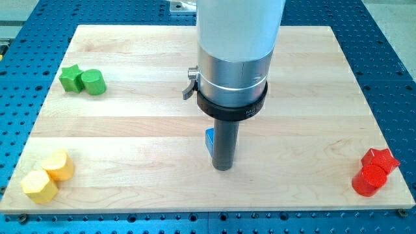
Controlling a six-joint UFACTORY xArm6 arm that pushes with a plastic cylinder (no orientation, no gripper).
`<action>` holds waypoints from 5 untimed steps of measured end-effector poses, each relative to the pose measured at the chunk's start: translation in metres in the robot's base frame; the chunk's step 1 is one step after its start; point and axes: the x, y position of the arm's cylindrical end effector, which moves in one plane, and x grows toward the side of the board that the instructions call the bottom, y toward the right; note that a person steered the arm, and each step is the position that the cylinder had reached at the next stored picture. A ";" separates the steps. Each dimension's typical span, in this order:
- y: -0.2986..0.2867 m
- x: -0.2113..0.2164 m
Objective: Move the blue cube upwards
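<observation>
The blue cube (210, 141) lies near the middle of the wooden board (130, 123), mostly hidden behind the dark rod; only a sliver of it shows at the rod's left. My tip (223, 168) rests on the board just below and to the right of the cube, touching or nearly touching it. The arm's silver and white body hangs above and hides the board behind it.
A green star (69, 77) and a green cylinder (93, 82) sit together at the upper left. Two yellow blocks (58, 165) (38, 186) sit at the lower left corner. A red star (381, 159) and a red cylinder (368, 181) sit at the lower right edge.
</observation>
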 end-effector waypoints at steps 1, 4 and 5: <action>0.003 -0.001; -0.061 -0.092; -0.088 -0.130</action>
